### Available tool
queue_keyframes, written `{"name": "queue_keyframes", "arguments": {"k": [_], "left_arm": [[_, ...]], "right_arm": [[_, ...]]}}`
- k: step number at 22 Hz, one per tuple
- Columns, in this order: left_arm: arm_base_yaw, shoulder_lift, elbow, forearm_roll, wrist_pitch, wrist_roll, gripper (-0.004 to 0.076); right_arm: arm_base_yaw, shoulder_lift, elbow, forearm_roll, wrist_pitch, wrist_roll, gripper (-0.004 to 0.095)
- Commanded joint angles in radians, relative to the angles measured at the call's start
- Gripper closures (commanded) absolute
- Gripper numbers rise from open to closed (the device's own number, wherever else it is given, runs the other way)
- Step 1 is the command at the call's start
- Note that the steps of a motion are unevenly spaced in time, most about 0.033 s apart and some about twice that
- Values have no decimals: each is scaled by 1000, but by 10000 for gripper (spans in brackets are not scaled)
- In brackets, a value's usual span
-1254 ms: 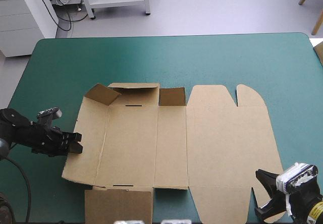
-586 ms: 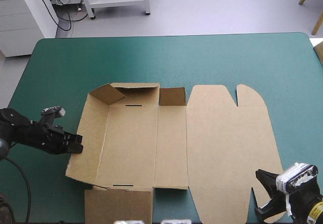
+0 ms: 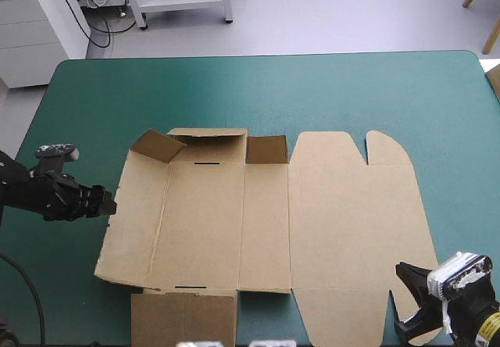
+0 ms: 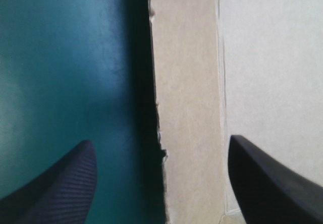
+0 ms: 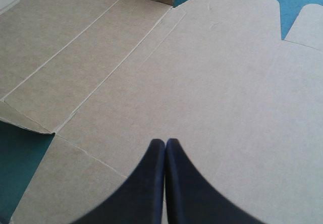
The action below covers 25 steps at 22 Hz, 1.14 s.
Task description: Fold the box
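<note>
Box (image 3: 266, 214) beside left end effector (image 3: 108, 203) (agape)

The box (image 3: 266, 214) is matt brown board, ragged along its cut edge; the teal-green cover (image 3: 312, 89) looks smooth and matt.

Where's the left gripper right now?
In the high view, the left gripper sits open at the table's left side, beside the box's left flap.

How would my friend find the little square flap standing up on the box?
Look at the teal-green table, then the brown box spread across its middle. On the box's far edge, beside the big rounded panel, is the small square flap; it stands upright and darker, while flaps left of it lean inward.
</note>
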Motion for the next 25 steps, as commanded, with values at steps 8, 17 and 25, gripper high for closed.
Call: {"name": "queue_keyframes", "arguments": {"k": [8, 17, 25], "left_arm": [[0, -178, -146, 54, 63, -50, 212], [0, 0, -60, 40, 63, -50, 213], [0, 82, 82, -109, 66, 6, 213]], "right_arm": [[-5, 12, -22, -11, -73, -1, 929], [-5, 12, -22, -11, -73, -1, 929], [-5, 12, -22, -11, -73, -1, 929]]}}
